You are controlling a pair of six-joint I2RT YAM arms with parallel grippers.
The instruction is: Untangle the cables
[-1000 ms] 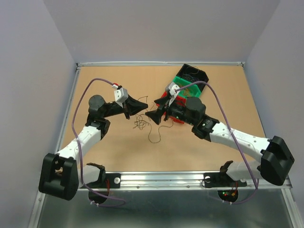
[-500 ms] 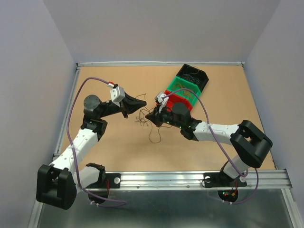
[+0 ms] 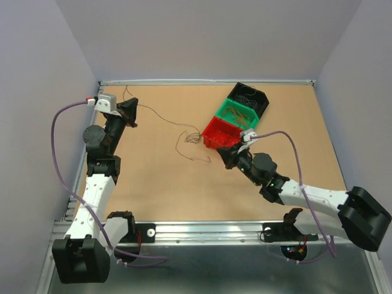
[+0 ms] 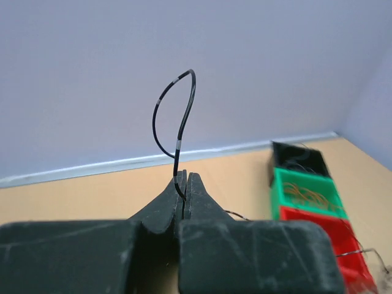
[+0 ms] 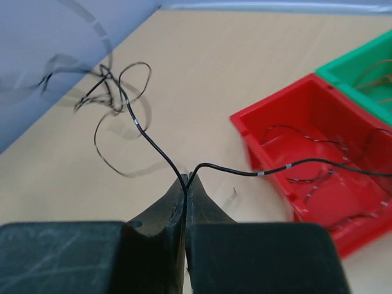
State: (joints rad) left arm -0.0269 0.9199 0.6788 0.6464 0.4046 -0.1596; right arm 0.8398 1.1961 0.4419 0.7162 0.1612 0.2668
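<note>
Leaving the frame's centre, the left gripper (image 3: 132, 116) is drawing toward upper left and the right gripper (image 3: 223, 152) is backing lower right. Each is clamped tight on the cables (image 3: 194, 137), stretching them apart.

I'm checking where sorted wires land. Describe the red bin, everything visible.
The red bin is an open rectangular tray of what looks like glossy plastic, upright on the table, its far side against the green bin. A few thin dark wires lie curled inside. The right hand, shut on another dark wire, sits off its near corner; that wire runs across the bin's opening.
</note>
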